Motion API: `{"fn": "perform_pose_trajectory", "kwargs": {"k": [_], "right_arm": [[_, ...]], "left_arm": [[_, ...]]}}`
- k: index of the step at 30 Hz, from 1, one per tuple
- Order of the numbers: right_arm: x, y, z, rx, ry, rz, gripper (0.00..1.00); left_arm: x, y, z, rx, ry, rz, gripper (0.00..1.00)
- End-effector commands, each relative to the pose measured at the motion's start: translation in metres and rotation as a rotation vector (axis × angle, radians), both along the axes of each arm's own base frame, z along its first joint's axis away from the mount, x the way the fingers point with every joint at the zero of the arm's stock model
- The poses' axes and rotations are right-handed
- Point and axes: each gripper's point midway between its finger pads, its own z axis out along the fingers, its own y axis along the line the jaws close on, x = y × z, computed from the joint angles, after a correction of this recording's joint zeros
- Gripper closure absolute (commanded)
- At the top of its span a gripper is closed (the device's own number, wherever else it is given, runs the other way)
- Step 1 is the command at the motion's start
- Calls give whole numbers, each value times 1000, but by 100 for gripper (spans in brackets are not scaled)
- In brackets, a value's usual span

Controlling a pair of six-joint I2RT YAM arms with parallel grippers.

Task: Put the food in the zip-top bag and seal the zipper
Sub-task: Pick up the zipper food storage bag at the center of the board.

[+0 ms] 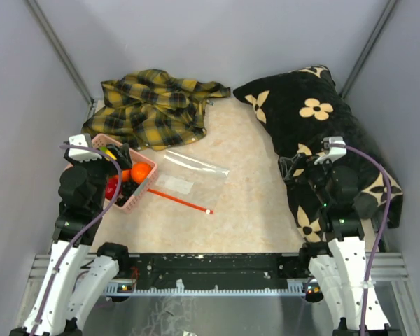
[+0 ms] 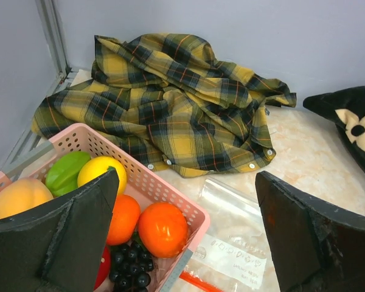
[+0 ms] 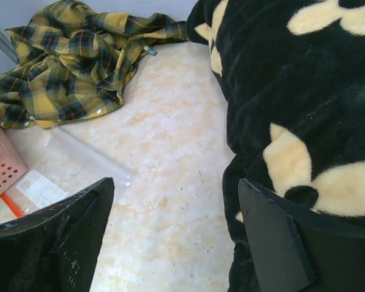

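Hovering well up at the near-left corner, the left fingers are spread wide with nothing between them, right above the pink basket. I judge this a pre-pick pose, since all the food sits inside it (two oranges, lemon, green piece, a peach-coloured fruit, grapes at the bottom, something red half hidden). None is in the bag yet.

The right fingers are likewise parted and empty, midway back on the right against the black flowered cushion. They look parked out of the way.

The zipper is a red strip lying diagonally on the surface. One end is by the basket's near corner and the white slider is at the other. The mouth thus faces the arms, convenient for feeding from the near side. Whether the zipper is open or shut I cannot tell.

The zip-top bag lies flat and limp just beside the basket, label patch up. One arm will likely have to hold the mouth apart, as floppy film offers no opening by itself.

Room: the left wall is close to the basket, so a lift-out should go up and then right. The bare surface between bag and cushion is the widest free area. Farther back, the plaid shirt is bunched by the far wall, its hem just behind the basket and the bag's far corner — little slack for the bag to slide away.
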Motion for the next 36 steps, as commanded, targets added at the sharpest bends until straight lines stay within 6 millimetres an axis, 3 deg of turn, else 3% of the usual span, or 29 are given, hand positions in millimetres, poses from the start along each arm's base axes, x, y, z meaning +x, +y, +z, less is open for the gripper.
{"fn": "perform_pose_trajectory", "kwargs": {"k": [1,9,24,36], "right_arm": [[1,7,18,23,-54,44,16],[4,33,13,29,29,185,16],[7,152,-42,-281,184,518,15],[-21,245,-131,-654,338,833,16]], "left_arm": [[-3,0,0,-16,-4,-10,0],[-8,0,4,-33,-13,-13,0],[-3,-8,-1,-21,12,-57,0],[2,-4,-8,-14,40,-34,0]]}}
